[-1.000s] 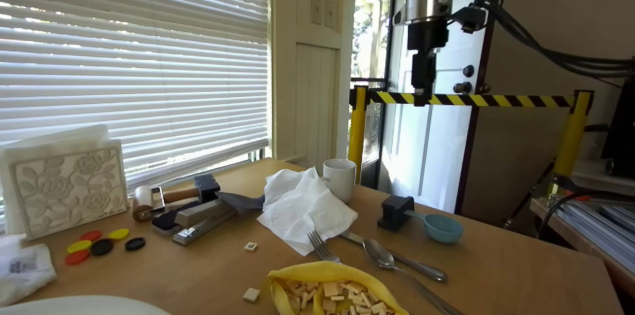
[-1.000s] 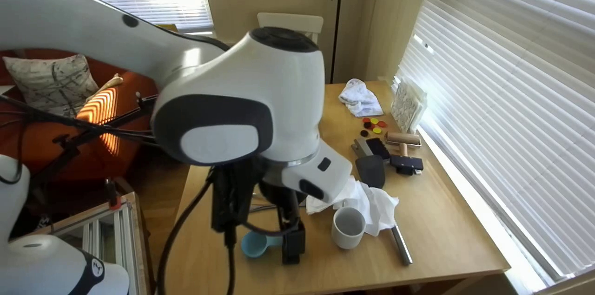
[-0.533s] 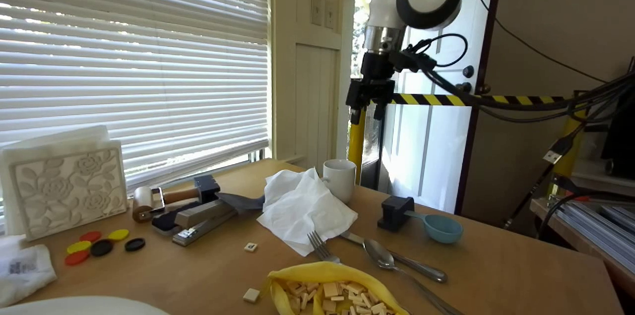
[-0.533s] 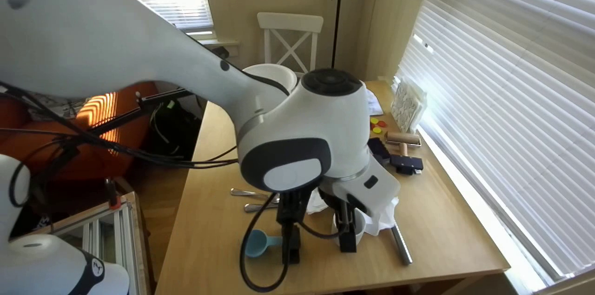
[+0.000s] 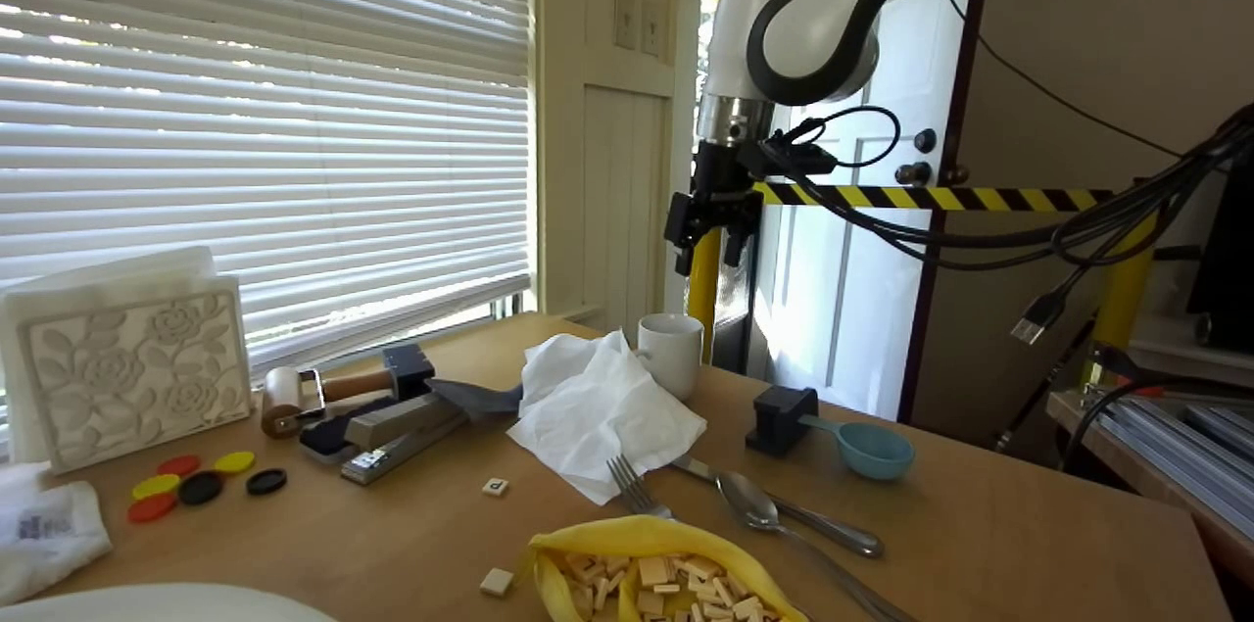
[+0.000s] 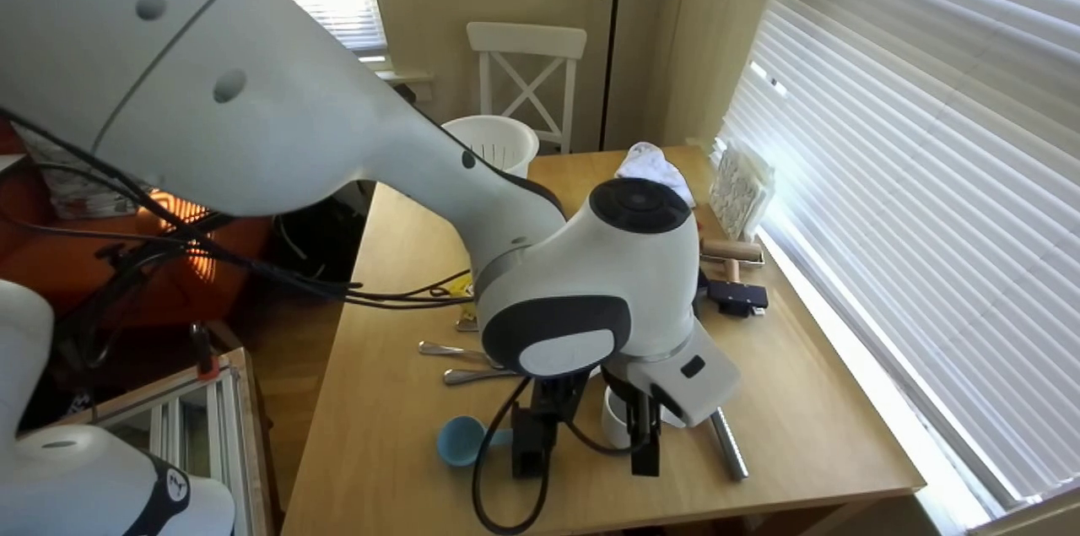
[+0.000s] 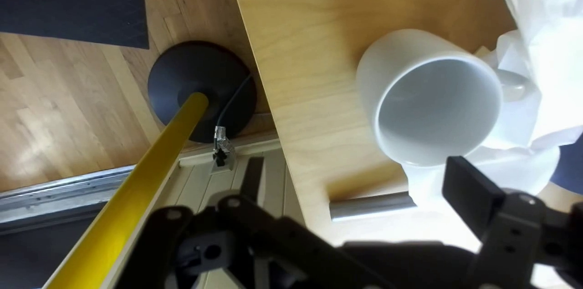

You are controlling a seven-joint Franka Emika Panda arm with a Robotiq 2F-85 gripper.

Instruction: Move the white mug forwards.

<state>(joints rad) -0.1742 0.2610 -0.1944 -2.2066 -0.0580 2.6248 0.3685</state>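
Worktop [image 5: 1029, 544]: wood, carrying mixed household goods. Nearest, in an exterior view: one white rim [image 5: 176, 602], only partly in view; one yellow pouch [image 5: 676, 533], open, filled with small wooden tiles [image 5: 654, 571]; two loose tiles [image 5: 497, 583], one beside the pouch, one beyond it. Next: fork [image 5: 639, 490], spoon [image 5: 749, 502] and knife [image 5: 833, 532], the spoon overlapping the knife. At left: six discs [image 5: 201, 488], red, yellow and black. At right: one blue scoop [image 5: 877, 454], its handle ending beside a black block [image 5: 781, 421]. Beyond the discs: one stapler [image 5: 411, 434]; one white napkin holder [image 5: 137, 377] with a flower pattern. Farther: one crumpled white tissue [image 5: 598, 411]. Just beyond it: one white mug [image 5: 673, 355], upright on the worktop near its edge, handle turned toward the tissue; whether the two touch cannot be told. In the wrist view the mug's open mouth shows. Tool [image 5: 708, 260]: fingers spread apart, hanging higher than the mug and clear of it, on a white arm [image 5: 823, 39]. Background: striped barrier tape [image 5: 980, 200] on yellow posts [image 5: 703, 294], one pale door [image 5: 833, 328] and, at left, white blinds [image 5: 265, 142].
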